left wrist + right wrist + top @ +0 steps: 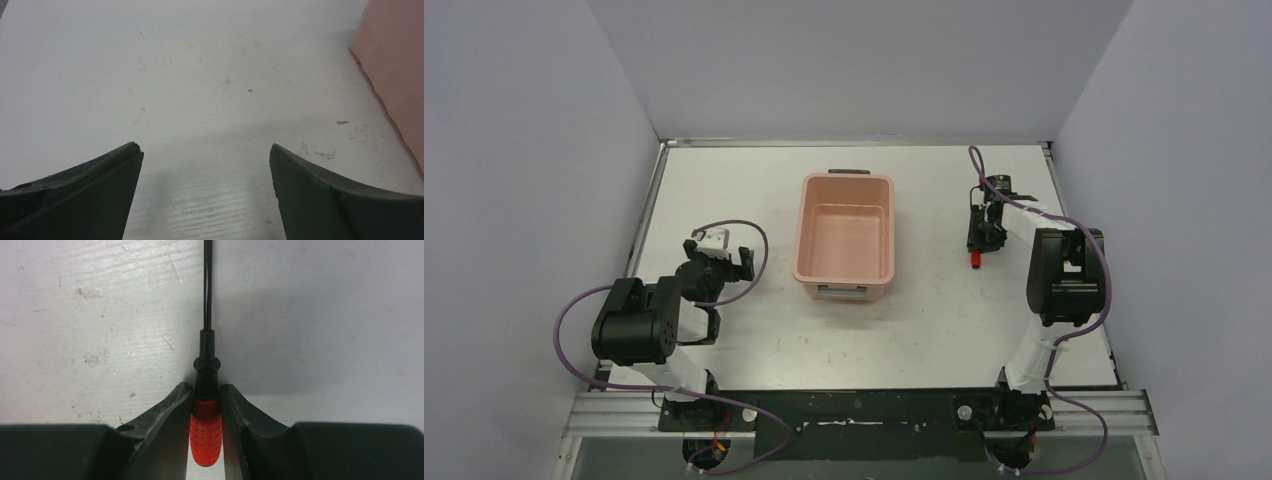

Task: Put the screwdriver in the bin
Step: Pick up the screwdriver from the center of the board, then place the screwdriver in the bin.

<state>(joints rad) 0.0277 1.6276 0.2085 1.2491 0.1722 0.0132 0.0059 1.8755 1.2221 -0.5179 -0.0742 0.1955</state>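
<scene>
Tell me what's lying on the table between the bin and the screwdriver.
Nothing. In the top view, only bare white table separates the bin from the screwdriver, which is gripped by the right pincer.

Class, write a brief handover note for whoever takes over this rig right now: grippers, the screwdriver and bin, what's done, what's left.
The right gripper is shut on the screwdriver by its red handle, down at the table, right of the bin.
The left gripper is open and empty, left of the bin.
The bin sits mid-table with nothing in it.
Done: grasp. Left: lift, carry over the bin, release.
</scene>
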